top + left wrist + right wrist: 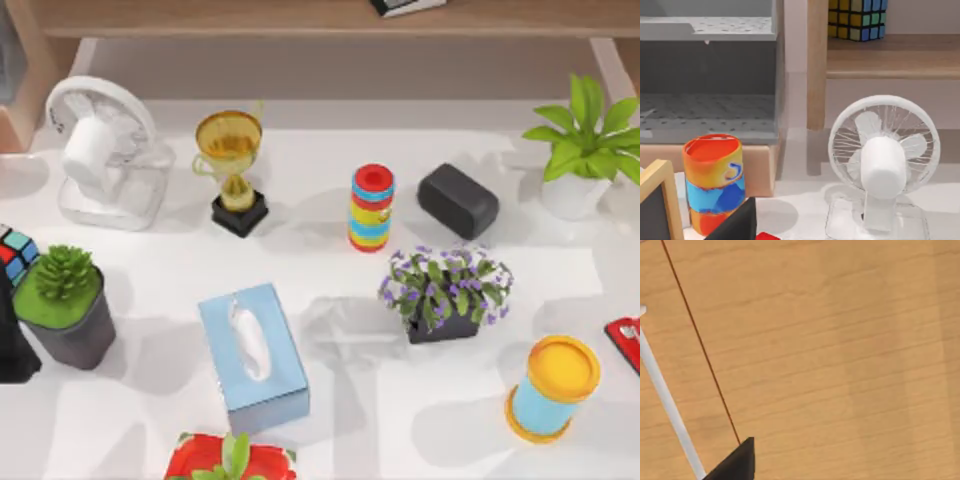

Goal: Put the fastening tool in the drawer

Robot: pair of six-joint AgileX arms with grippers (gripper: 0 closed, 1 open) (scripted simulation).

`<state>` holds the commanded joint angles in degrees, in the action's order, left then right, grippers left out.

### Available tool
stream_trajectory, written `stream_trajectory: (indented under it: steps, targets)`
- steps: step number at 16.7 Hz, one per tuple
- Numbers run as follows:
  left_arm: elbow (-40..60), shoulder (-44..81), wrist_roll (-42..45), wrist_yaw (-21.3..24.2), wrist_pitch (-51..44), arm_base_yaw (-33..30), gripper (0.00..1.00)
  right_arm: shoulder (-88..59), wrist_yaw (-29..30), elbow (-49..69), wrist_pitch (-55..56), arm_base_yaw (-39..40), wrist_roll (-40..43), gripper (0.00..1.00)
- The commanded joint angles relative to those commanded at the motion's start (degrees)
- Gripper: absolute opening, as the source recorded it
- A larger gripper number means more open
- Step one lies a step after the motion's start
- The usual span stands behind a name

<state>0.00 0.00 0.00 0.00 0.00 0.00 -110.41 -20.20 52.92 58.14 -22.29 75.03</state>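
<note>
The fastening tool (626,342) is a small glossy red object with black trim, lying at the table's right edge and partly cut off by the top view's border. It sits just above and to the right of the blue can with a yellow lid (553,388). A dark part of my left gripper (735,225) shows low in the left wrist view, facing a grey perforated drawer-like box (705,75) and a white fan (884,160). A dark part of my right gripper (735,465) hangs over a wooden panel (840,360) with a white bar (665,395). Nothing shows in either gripper.
On the table stand the white fan (100,150), a gold trophy (232,170), a striped cylinder (371,207), a black speaker (458,200), a purple flower pot (445,295), a tissue box (252,355), a succulent (65,305) and a red pot with leaves (230,462). An orange-and-blue can (714,182) stands before the grey box.
</note>
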Motion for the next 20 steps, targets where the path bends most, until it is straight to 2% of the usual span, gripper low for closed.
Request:
stream_trajectory:
  steps: [4, 7, 14, 20]
  targets:
    - [0.0, 0.0, 0.0, 0.0, 0.0, 0.0, 1.00, -15.5, -2.8, 7.1, 7.8, -2.9, 10.0, 1.00]
    - [0.0, 0.0, 0.0, 0.0, 0.0, 0.0, 1.00, -20.9, -3.9, 9.8, 10.7, -3.9, 13.8, 1.00]
    - [0.0, 0.0, 0.0, 0.0, 0.0, 0.0, 1.00, -21.4, -3.9, 10.0, 10.8, -3.7, 14.2, 1.00]
    - [0.0, 0.0, 0.0, 0.0, 0.0, 0.0, 1.00, -24.2, -2.7, 16.0, 7.7, -2.8, 14.3, 1.00]
